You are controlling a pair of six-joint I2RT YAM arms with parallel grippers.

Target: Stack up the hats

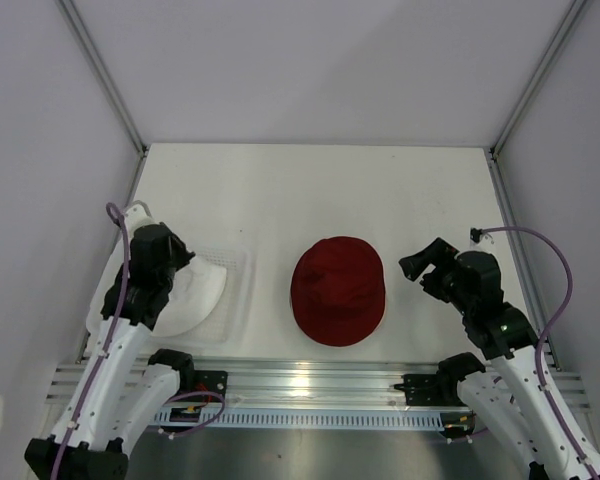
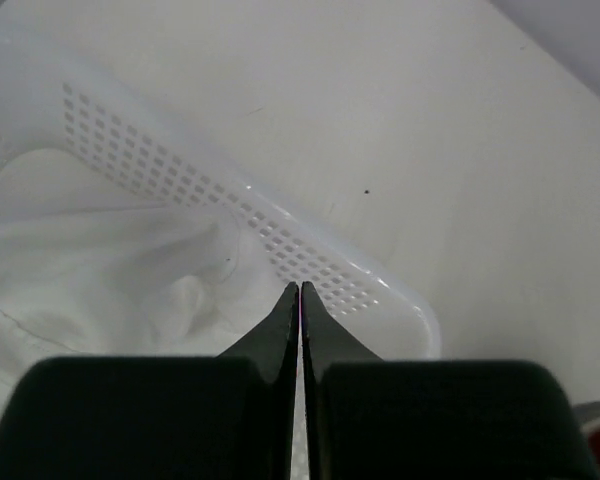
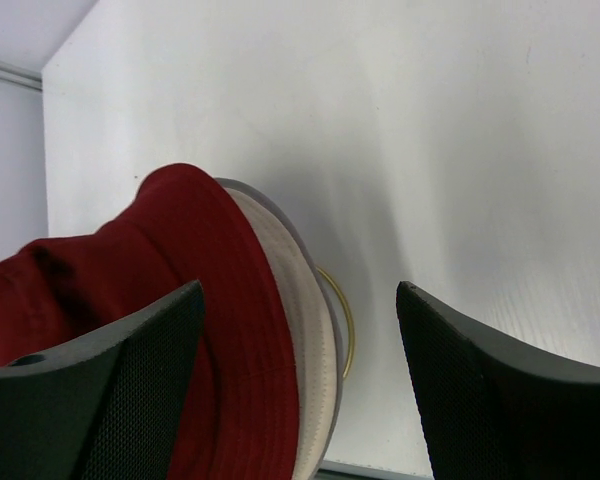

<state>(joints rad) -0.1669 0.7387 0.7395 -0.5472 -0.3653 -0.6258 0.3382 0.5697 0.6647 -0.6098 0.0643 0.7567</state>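
A dark red hat [image 1: 338, 290] lies brim down at the table's middle. In the right wrist view the red hat [image 3: 210, 300] sits on top of a beige hat [image 3: 305, 320] with a grey lining, whose brim shows under it. A white hat [image 1: 195, 290] lies crumpled in the clear tray at the left, and it also shows in the left wrist view [image 2: 100, 270]. My left gripper [image 1: 188, 257] is shut with nothing visible between its fingers; it hangs high over the tray. My right gripper [image 1: 425, 262] is open and empty beside the red hat's right edge [image 3: 298, 290].
The shallow clear plastic tray [image 1: 235, 300] with a perforated wall [image 2: 310, 245] holds the white hat. A thin yellow ring [image 3: 346, 320] peeks from under the beige brim. A metal rail [image 1: 310, 380] runs along the near edge, and white walls enclose the table.
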